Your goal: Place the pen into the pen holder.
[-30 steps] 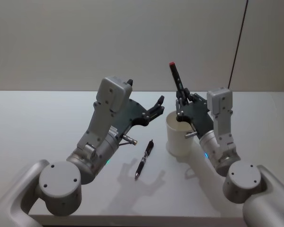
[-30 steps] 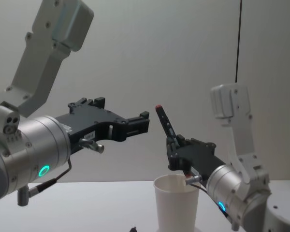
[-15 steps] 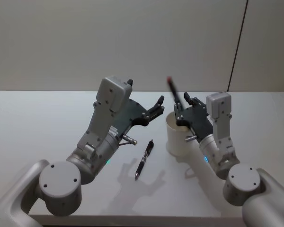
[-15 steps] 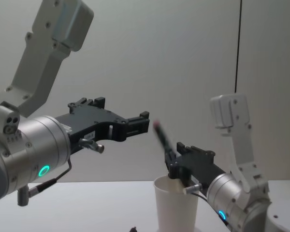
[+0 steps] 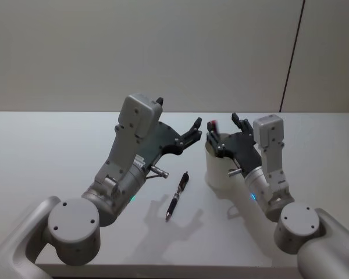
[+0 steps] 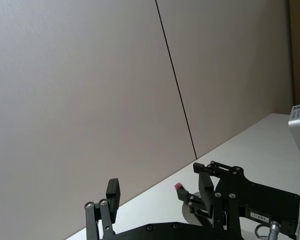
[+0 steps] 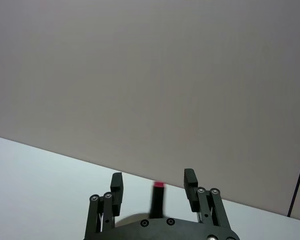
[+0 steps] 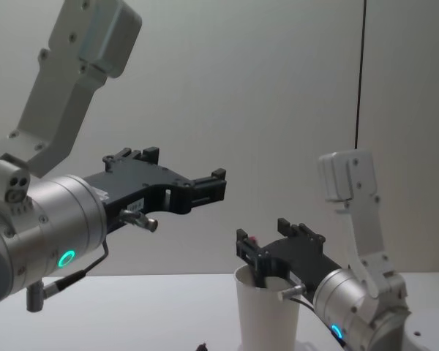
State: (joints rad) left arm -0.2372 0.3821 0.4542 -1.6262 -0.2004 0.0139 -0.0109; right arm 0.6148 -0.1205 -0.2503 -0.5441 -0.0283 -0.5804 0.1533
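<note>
Found right gripper (image 5: pixel 224 133) spread wide over pen holder (image 5: pixel 216 174) in head view, holding nothing; noted red-capped pen (image 5: pixel 212 124) standing inside, left gripper (image 5: pixel 193 131) open alongside. Confirmed gap round pen in right wrist view. Judged release in hand; advised straight upward withdrawal.

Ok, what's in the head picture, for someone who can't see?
The open right tool hovers over a white paper cup with a red-tipped pen poking out. A black pen lies on the table near the open left tool.
</note>
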